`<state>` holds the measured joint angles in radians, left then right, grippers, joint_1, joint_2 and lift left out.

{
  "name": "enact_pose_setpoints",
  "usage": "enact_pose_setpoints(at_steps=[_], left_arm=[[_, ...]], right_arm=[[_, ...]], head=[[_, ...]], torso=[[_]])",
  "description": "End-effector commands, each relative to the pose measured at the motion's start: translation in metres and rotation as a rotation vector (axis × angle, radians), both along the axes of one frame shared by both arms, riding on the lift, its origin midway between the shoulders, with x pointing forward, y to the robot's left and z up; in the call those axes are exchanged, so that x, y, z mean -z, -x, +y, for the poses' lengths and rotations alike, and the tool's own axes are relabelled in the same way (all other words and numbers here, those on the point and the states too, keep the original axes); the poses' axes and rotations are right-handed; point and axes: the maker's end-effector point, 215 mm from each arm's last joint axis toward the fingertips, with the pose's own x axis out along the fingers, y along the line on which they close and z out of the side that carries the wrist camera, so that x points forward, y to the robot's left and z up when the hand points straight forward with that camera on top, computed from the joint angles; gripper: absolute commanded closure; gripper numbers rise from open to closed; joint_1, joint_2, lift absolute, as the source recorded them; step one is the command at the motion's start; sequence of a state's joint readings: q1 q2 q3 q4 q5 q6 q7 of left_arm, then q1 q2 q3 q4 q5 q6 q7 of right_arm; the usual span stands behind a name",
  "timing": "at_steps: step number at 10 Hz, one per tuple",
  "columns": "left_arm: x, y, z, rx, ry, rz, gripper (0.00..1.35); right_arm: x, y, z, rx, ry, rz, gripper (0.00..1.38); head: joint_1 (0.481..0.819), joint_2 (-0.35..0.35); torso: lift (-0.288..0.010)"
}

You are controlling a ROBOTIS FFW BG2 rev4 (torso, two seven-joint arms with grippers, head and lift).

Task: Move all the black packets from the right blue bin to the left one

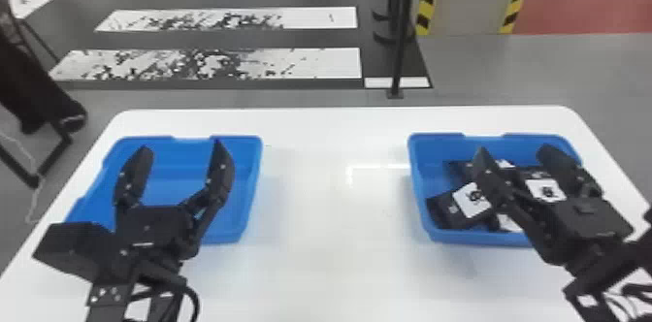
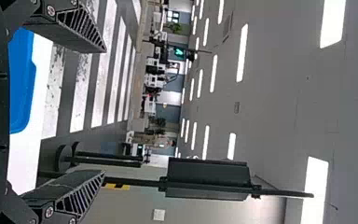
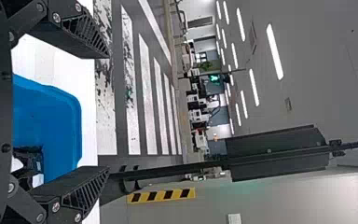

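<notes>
Workspace: two bins stand apart on a white table point(image 1: 334, 200), the left blue bin point(image 1: 250, 185) on the left and the right blue bin point(image 1: 465, 236) on the right. This spacing presumably gives each arm its own bin, with the middle of the table for a handover if one is needed.

Load: the black packets that can be seen lie in the right bin, some overlapping. One labelled packet point(image 1: 471, 200) is at the near left; another labelled packet point(image 1: 546, 190) is farther right. Their exact count cannot be told, as the arm covers part of the pile.

Left gripper point(image 1: 182, 145): in line with the left bin, fingers spread wide, nothing between them. The pose suits waiting to receive or place.

Right gripper point(image 1: 514, 150): in line with the right bin, fingers also wide apart and holding nothing. The opening suits taking a packet across its width. Both grippers point roughly level toward the far side, so the right one would probably have to tilt down before a grasp.

Assessment: transfer appears to be at the picking stage. Caution: overlapping packets may drag one another or slip if pinched by an edge.
</notes>
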<state>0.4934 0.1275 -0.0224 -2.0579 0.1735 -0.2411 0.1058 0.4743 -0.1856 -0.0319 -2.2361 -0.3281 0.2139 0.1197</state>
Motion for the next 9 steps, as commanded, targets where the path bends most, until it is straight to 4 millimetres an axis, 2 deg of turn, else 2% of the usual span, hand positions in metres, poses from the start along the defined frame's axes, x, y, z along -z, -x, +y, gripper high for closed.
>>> enact_pose_setpoints(at_steps=[1, 3, 5, 8, 9], left_arm=[[0.0, 0.001, 0.001, -0.003, 0.003, -0.002, 0.13], [0.0, 0.002, 0.002, -0.003, 0.002, -0.002, 0.13], [0.001, 0.002, 0.001, -0.001, 0.003, 0.001, 0.13], [0.0, 0.003, 0.001, -0.001, 0.003, -0.004, 0.13], [0.0, 0.003, 0.001, -0.001, 0.003, -0.004, 0.13]], right_arm=[[0.002, -0.003, 0.0, -0.001, 0.002, 0.01, 0.19], [0.014, -0.021, -0.013, 0.01, 0.025, 0.074, 0.19], [0.045, -0.034, -0.027, 0.018, 0.082, 0.219, 0.19], [0.089, -0.037, -0.046, 0.038, 0.126, 0.385, 0.19], [0.092, -0.04, -0.052, 0.052, 0.146, 0.39, 0.19]], head=[[0.695, 0.058], [0.695, 0.058], [0.695, 0.046], [0.695, 0.013], [0.695, 0.008]], torso=[[-0.168], [-0.168], [-0.168], [-0.168], [-0.168]])
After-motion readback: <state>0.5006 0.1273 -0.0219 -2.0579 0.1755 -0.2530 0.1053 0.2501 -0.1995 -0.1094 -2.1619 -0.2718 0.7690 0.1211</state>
